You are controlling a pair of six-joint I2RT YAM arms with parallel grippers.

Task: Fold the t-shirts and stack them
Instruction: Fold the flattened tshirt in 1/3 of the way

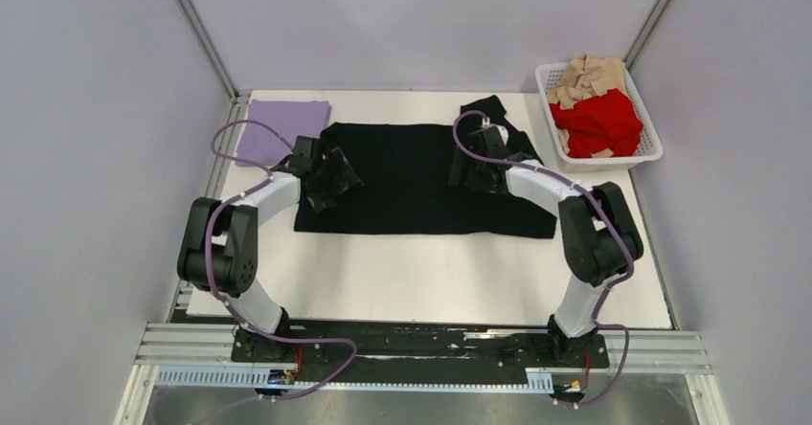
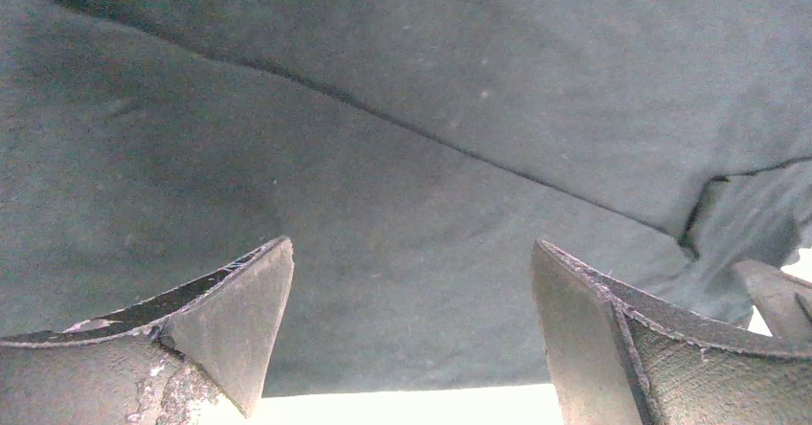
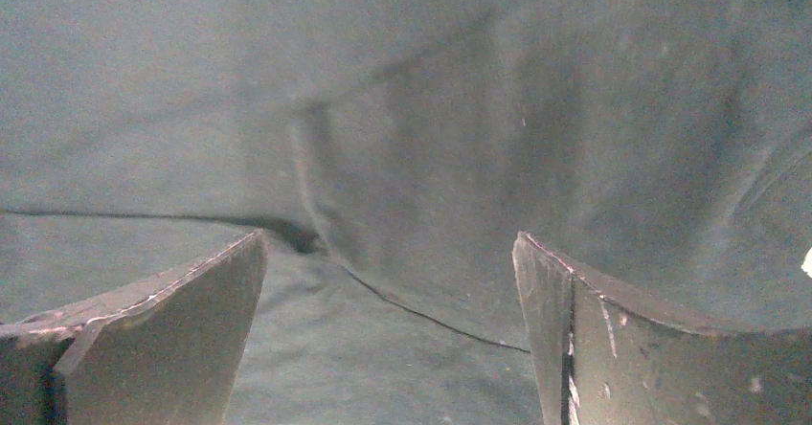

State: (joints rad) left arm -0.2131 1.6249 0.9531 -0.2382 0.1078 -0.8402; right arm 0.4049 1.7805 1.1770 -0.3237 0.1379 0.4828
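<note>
A large black t-shirt [image 1: 412, 176] lies spread across the middle of the white table. My left gripper [image 1: 330, 181] is over its left edge, where the cloth lies nearly flat; in the left wrist view the gripper [image 2: 412, 281] is open with black cloth [image 2: 383, 157] filling the view between the fingers [image 2: 239, 310]. My right gripper [image 1: 471, 168] is over the shirt's right part; in the right wrist view it [image 3: 388, 281] is open above a fold edge of the black cloth [image 3: 412, 186]. A folded lavender t-shirt [image 1: 282, 128] lies at the back left.
A white basket [image 1: 651, 152] at the back right holds a red t-shirt [image 1: 598, 121] and a tan t-shirt [image 1: 592, 77]. Grey walls enclose the table on three sides. The arm bases stand on a rail at the near edge [image 1: 421, 348].
</note>
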